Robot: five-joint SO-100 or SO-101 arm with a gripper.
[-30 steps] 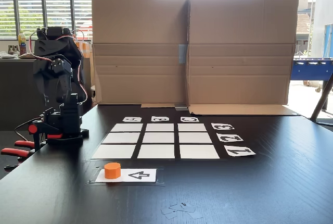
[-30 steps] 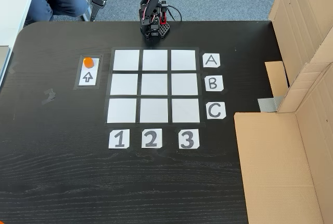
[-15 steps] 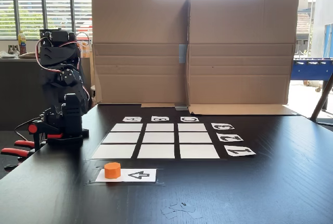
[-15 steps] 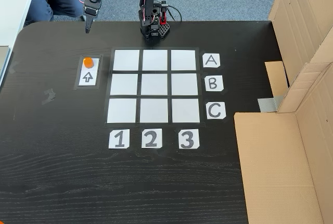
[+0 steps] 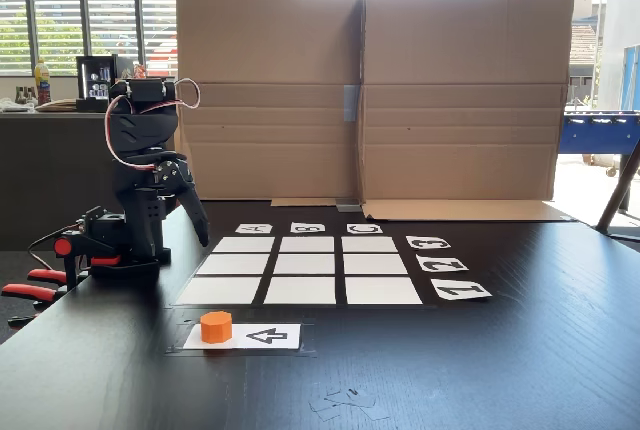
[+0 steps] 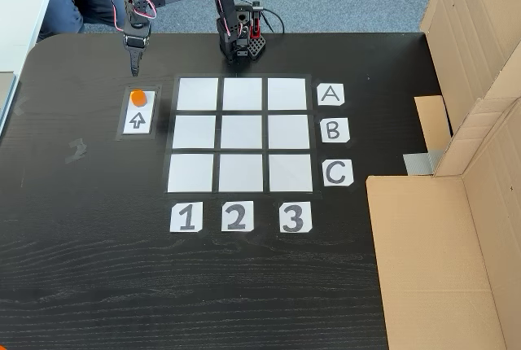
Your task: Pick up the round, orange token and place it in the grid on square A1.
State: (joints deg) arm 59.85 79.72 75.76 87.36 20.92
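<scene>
The token, a short, smooth orange plastic cylinder, is standing upright on its flat end, flat top facing up, at the arrowhead end of a white paper card with a black arrow. In the top-down fixed view, the card is lying just left of the grid of matte white paper rectangles on the dark wood-grain table, nearest square A1. The black gripper is pointing down toward the table, near the token but apart from it; its fingers are open, holding nothing.
</scene>
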